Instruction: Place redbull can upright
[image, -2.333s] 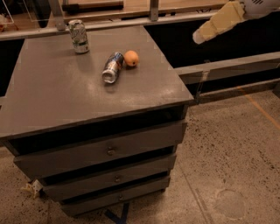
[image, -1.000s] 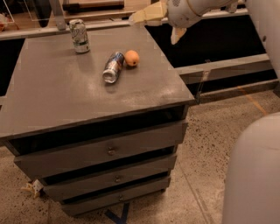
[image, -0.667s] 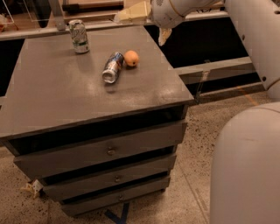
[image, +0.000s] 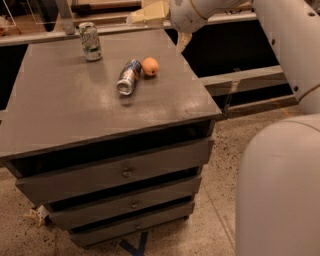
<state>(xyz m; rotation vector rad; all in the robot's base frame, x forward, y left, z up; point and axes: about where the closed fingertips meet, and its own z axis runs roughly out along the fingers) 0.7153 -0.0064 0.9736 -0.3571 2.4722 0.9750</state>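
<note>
Item 1. Redbull can (image: 129, 76): lay on its side on the tabletop (image: 70, 120), in the rear half and a little right of the middle. One shiny silver end faced the front-left corner; the other end pointed toward the rear edge. Not upright. Nothing held it.

Item 2. Orange (image: 150, 66): a small round fruit just beside the rear end of the redbull can, on the side nearer the right edge. Whether the two touched could not be told.

Item 3. White-and-green can (image: 90, 41): stood upright near the middle of the rear edge and well apart from the redbull can.

Item 4. Gripper (image: 156, 34): was raised above the rear-right corner of the tabletop. Its two cream fingers were spread wide. One finger (image: 149, 12) reached left along the rear edge; the other pointed down past the right edge. It grasped nothing and was well apart from the redbull can.

Item 5. Arm (image: 280, 165): white and bulky, it filled the right side of the view and bent across the top to the gripper.

Item 6. Cabinet (image: 125, 172): grey, with three drawers and small knobs, on a speckled floor (image: 210, 220).
</note>
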